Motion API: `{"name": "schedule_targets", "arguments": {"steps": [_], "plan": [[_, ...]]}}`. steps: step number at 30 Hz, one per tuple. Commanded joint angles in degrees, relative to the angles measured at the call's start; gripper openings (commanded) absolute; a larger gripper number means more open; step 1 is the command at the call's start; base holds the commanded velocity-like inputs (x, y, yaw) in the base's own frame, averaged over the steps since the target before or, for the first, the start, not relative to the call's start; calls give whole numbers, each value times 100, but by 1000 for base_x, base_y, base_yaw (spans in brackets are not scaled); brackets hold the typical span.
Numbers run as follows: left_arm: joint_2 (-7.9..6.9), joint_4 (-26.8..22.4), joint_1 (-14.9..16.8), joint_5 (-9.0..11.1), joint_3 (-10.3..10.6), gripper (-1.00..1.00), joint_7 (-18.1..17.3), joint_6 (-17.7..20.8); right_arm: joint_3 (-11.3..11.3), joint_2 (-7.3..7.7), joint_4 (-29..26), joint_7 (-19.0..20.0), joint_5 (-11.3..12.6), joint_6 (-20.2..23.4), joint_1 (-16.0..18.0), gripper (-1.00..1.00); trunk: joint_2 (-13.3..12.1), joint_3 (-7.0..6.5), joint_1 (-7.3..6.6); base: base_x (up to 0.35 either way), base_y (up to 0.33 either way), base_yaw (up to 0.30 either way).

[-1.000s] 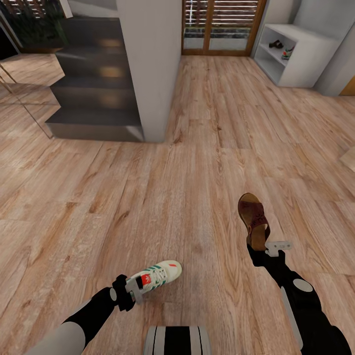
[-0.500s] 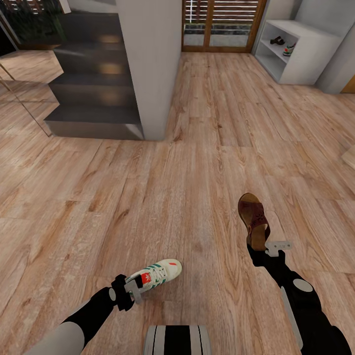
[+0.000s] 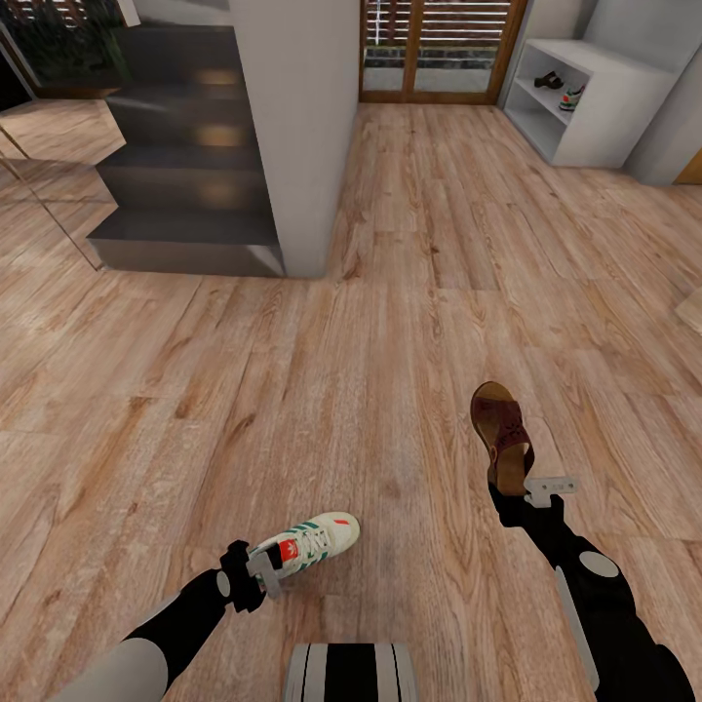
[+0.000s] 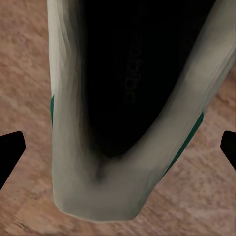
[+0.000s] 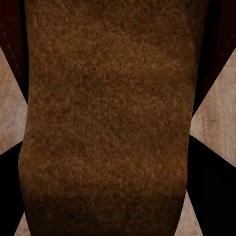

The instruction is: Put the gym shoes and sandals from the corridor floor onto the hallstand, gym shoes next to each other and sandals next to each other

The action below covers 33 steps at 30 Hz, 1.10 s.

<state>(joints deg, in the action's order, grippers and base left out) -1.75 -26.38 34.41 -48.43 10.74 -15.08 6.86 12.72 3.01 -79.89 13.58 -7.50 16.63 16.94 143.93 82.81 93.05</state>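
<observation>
A: What sits nearest, at the bottom of the head view?

B: The left pincer (image 3: 265, 570), open around the heel of a gym shoe (image 3: 314, 544) at lower centre, toe aimed up and right. In the left wrist view that shoe (image 4: 125, 105) shows its dark opening, with a black fingertip (image 4: 10, 152) at each side edge of the picture.

A: And the right pincer?

B: The right pincer (image 3: 517, 486), lower right of the head view, grips the heel end of a brown sandal (image 3: 500, 429), toe pointing up the frame. The right wrist view shows the sandal's suede insole (image 5: 108, 118) close up.

A: Are they on the corridor floor (image 3: 390, 322)?

B: Both are seen against the planks; I cannot tell whether they touch them.

A: Farther back?

B: A dark staircase (image 3: 180, 166) at upper left beside a pale pillar (image 3: 297, 127), a wooden door (image 3: 439, 49) at top centre, and the hallstand (image 3: 604, 107) at upper right. On its shelf lie a second sandal (image 3: 548, 81) and a second gym shoe (image 3: 571, 97), side by side.
</observation>
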Motion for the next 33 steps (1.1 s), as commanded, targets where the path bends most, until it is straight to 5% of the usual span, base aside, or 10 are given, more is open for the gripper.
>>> {"name": "schedule_targets", "arguments": {"steps": [1,33], "plan": [[-4,-17,0,-32,26,100,-24,27,11,-2,-9,48,-59,25,2,-100,2,4,-1,0,0,0],[2,-17,5,-28,28,100,-13,28,11,-2,-9,48,-59,25,2,-100,2,4,-1,25,0,0]]}}
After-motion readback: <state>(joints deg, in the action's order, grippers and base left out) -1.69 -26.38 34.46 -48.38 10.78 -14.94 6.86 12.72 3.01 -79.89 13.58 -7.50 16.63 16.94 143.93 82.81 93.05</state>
